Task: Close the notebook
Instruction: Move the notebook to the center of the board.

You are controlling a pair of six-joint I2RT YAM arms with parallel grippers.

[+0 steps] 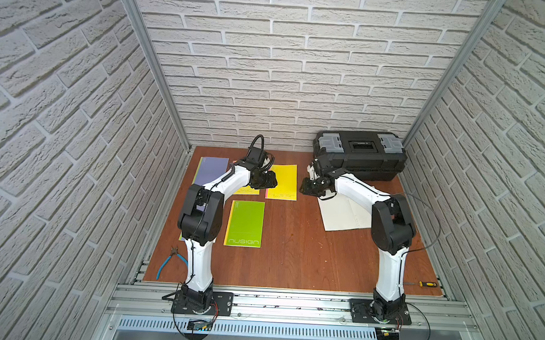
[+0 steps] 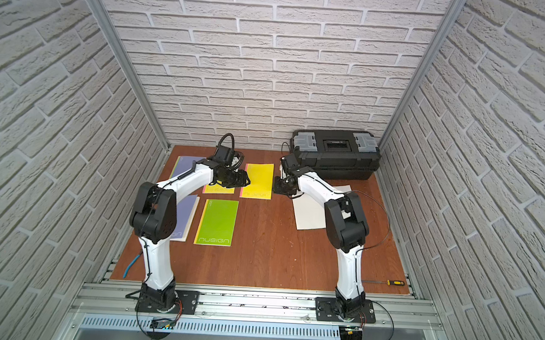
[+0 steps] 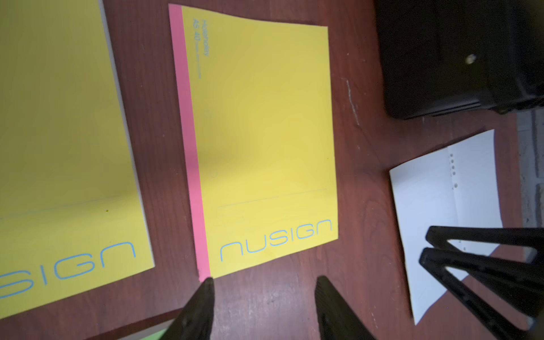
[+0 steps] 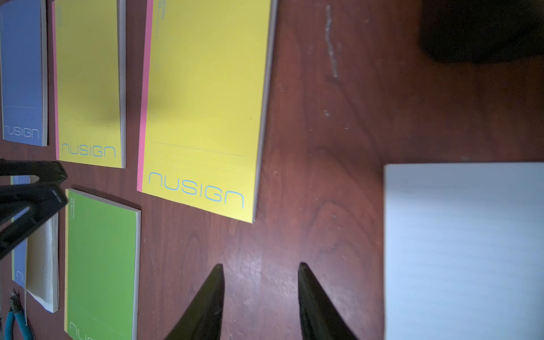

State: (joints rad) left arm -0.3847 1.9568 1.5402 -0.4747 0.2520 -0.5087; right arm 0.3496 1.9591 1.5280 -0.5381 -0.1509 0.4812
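Right claw (image 4: 261,265) hangs low over bare wood, its two black fingers (image 4: 206,300) parted by a narrow gap and gripping nothing. My left claw (image 3: 265,279) is spread wider, also empty, its tips just beside the near corner of a closed yellow notebook (image 3: 265,132) with a pink spine.

Viewed from above, with the far brick wall (image 1: 300,83) as 12 o'clock, the open notebook (image 1: 342,213) lies at about 2 o'clock on the brown counter (image 1: 292,260), partly under my right forearm (image 1: 355,190). A black toolbox (image 1: 358,155) stands beyond it at 1 o'clock.

My right claw hovers near the open notebook's 10 o'clock corner; I judge this is the place to slip a finger under a loose page edge. My left claw faces it from 9 o'clock, probably to steady or catch the flap.

The open notebook shows only white pages, lying flat, with a centre crease marked by a row of small holes. Nothing is lifted yet, so I judge the closing has not begun.
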